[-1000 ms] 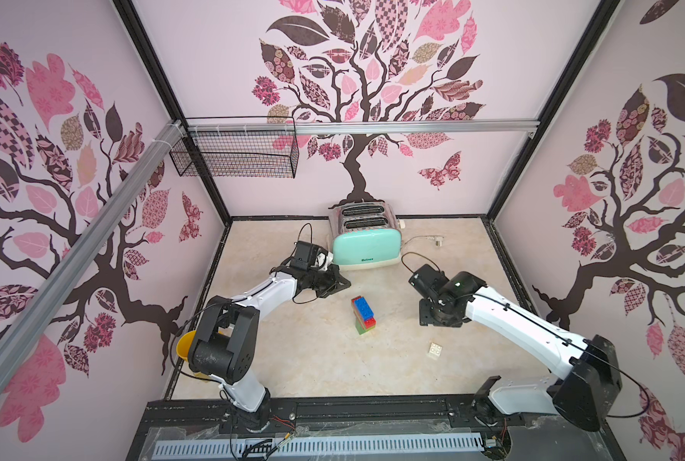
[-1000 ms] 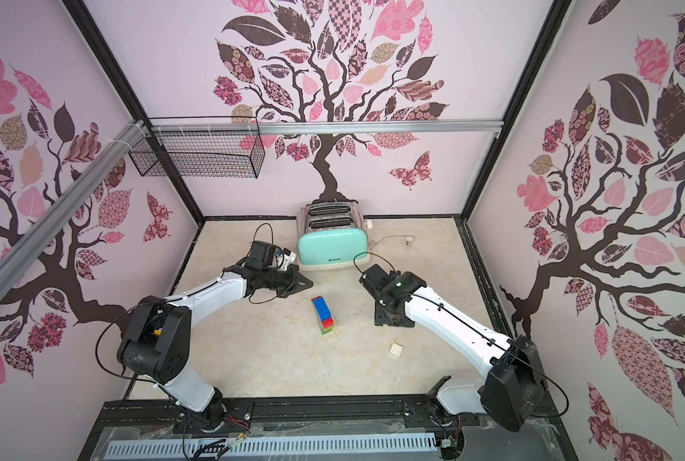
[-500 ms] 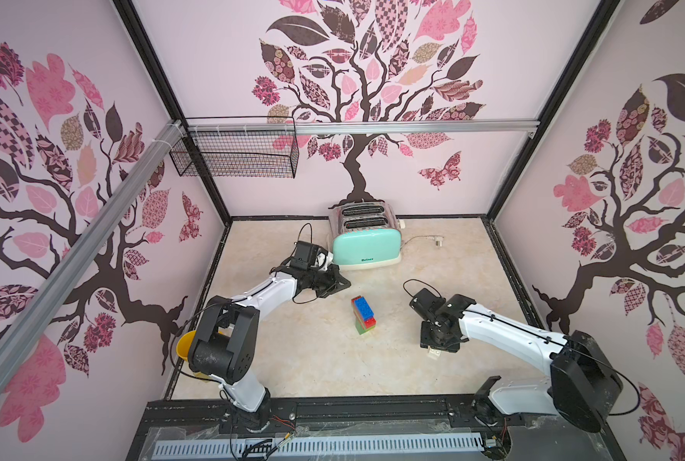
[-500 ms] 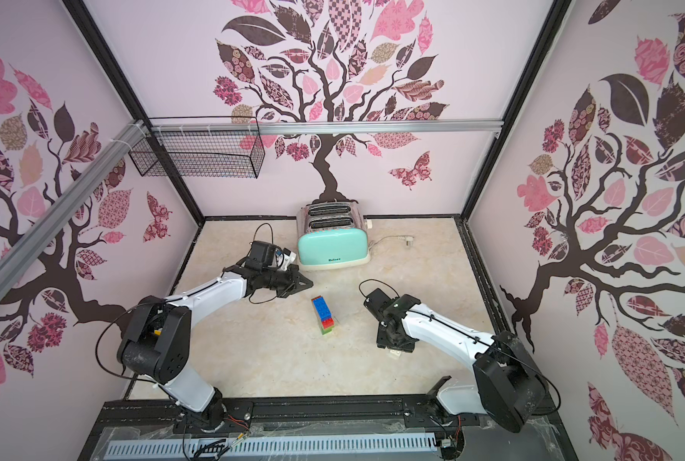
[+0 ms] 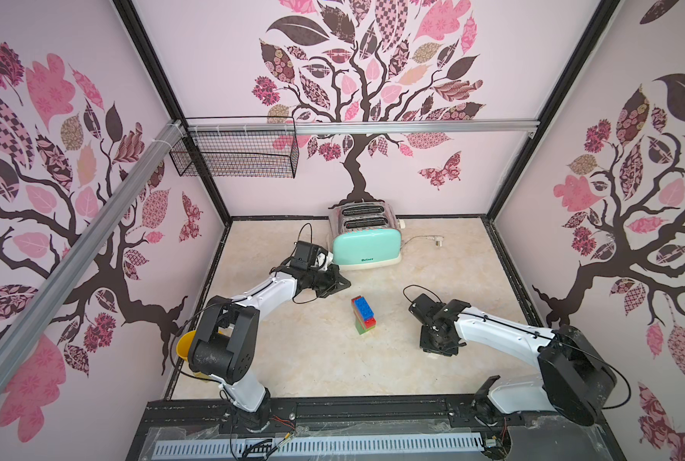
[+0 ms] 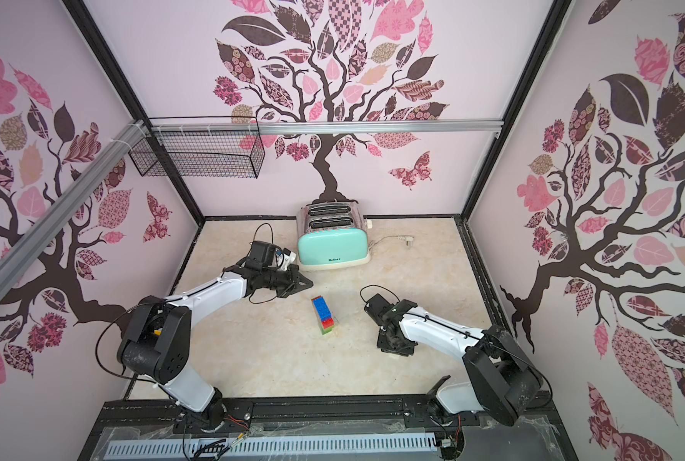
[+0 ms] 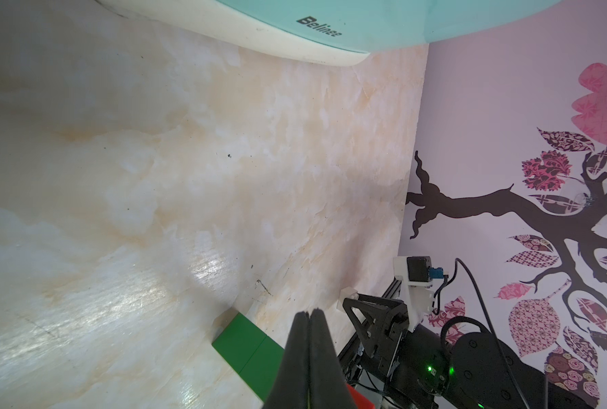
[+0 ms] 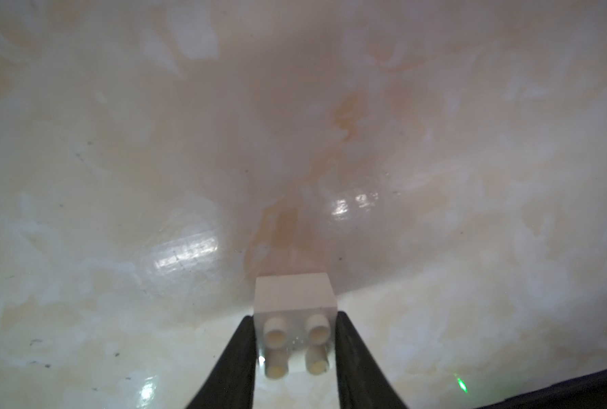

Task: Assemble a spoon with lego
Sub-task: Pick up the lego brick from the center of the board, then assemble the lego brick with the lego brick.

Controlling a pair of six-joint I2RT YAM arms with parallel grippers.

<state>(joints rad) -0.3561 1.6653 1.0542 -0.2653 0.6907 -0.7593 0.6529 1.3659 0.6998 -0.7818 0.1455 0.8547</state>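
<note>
Lowered right gripper [image 8: 296, 348] pinches seemingly white brick [image 8: 295, 301].

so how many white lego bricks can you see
1: a white four-stud brick on the marble tabletop, clamped between the right gripper fingers. Others may be hidden in the multicoloured brick stack.

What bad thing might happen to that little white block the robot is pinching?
The right gripper pinches the white brick only at its studded end, so it may twist or slip when lifted. Carrying it to the brick build, the arm might bump that narrow stack and tip it. The left gripper is shut and empty beside it, so nothing steadies the stack.
</note>
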